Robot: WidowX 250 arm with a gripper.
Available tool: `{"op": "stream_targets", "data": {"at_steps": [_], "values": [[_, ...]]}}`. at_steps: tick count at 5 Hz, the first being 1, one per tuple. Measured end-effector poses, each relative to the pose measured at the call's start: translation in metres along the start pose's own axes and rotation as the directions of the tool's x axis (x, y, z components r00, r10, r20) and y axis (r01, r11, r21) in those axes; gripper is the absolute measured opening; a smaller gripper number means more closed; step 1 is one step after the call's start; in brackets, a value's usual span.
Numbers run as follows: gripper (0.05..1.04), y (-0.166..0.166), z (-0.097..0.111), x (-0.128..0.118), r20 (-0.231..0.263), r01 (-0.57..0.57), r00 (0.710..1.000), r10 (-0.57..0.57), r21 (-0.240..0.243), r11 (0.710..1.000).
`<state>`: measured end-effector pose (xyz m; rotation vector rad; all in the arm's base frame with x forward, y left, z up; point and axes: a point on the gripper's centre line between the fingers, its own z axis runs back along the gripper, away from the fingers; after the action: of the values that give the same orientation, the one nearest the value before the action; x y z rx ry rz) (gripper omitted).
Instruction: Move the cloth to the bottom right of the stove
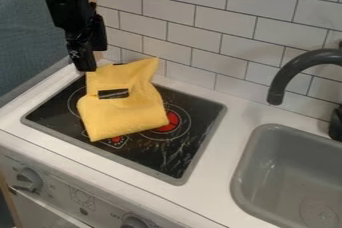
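The yellow cloth (127, 109) lies rumpled over the upper left and middle of the stove (202, 117); the black gripper (85, 66) hangs by the cloth's upper-left corner; whether it is wide, narrow or gripping anything, I cannot tell.

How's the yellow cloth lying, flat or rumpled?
Rumpled, partly spread: the cloth covers part of the stove with its broad lower part, while its upper part is creased and rises to a pointed corner.
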<state>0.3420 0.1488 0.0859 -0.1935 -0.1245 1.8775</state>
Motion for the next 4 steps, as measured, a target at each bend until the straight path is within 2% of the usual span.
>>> {"op": "stream_targets", "data": {"at_steps": [1,2,3,4], "values": [[0.999,0.007,-0.013,-0.001,-0.009,-0.008,1.0,0.008,0.039,0.999],[0.999,0.02,-0.027,-0.011,-0.026,-0.066,0.997,0.068,0.062,0.996],[0.999,0.035,-0.04,-0.02,-0.018,-0.143,0.989,0.145,0.083,0.986],[0.999,0.043,-0.05,-0.031,-0.014,-0.169,0.985,0.17,0.084,0.982]]}}
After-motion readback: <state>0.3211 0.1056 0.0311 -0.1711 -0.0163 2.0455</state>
